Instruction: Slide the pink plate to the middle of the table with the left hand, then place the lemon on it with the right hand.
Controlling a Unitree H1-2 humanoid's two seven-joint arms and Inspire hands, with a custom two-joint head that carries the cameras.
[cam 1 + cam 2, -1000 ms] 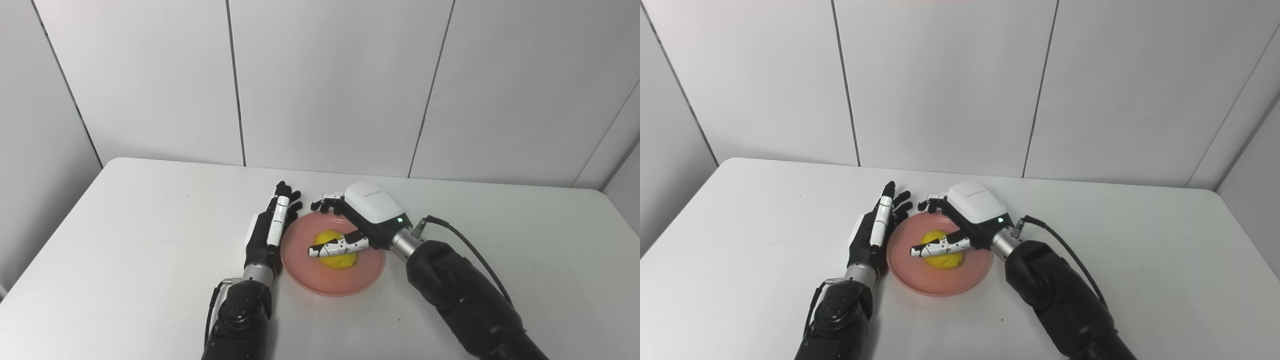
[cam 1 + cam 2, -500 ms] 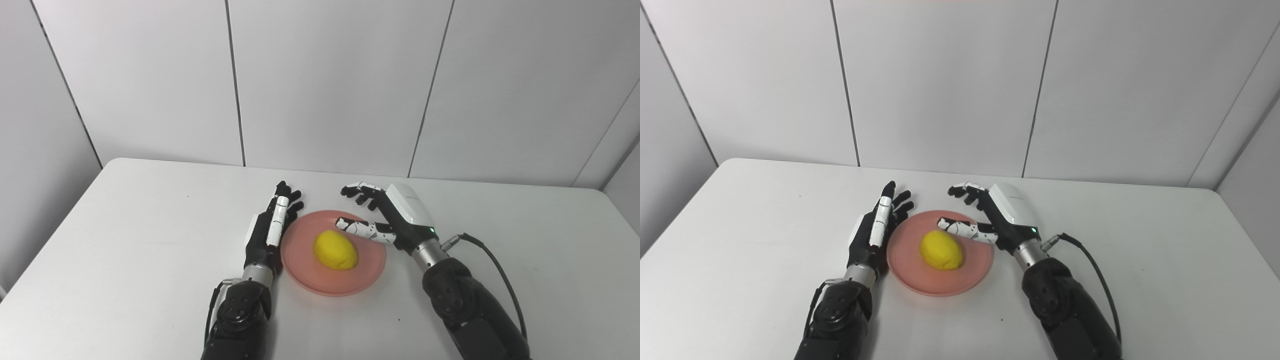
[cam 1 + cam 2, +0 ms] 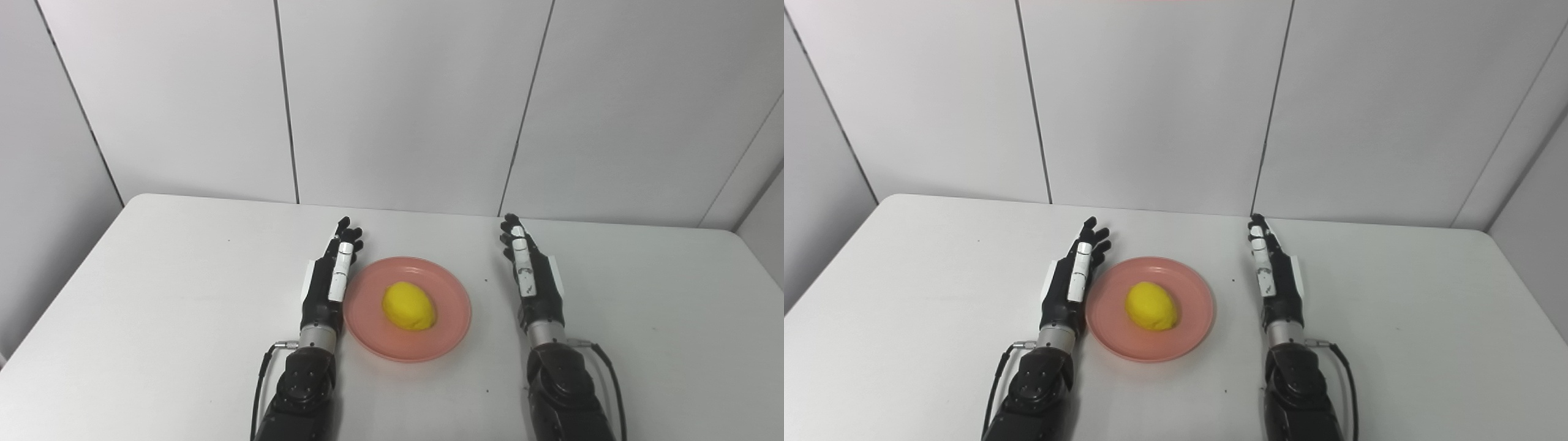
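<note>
A yellow lemon [image 3: 409, 305] lies in the middle of the pink plate [image 3: 450, 324], which rests on the white table near its centre. My left hand [image 3: 327, 280] stands on edge just left of the plate's rim, open, fingers straight and pointing away from me, holding nothing. My right hand [image 3: 534, 277] stands the same way to the right of the plate, a clear gap from its rim, open with straight fingers. In the right eye view the lemon [image 3: 1150, 306] sits between the left hand [image 3: 1070, 282] and the right hand [image 3: 1276, 275].
The white table [image 3: 153, 294] runs to a grey panelled wall [image 3: 398, 98] at the back. A few small dark specks mark the tabletop near the plate. Both forearms come in from the bottom edge.
My right hand let go of the lemon, lifted off the plate and swung right, ending straight and on edge beside it. The lemon stays on the plate. The left hand barely moved.
</note>
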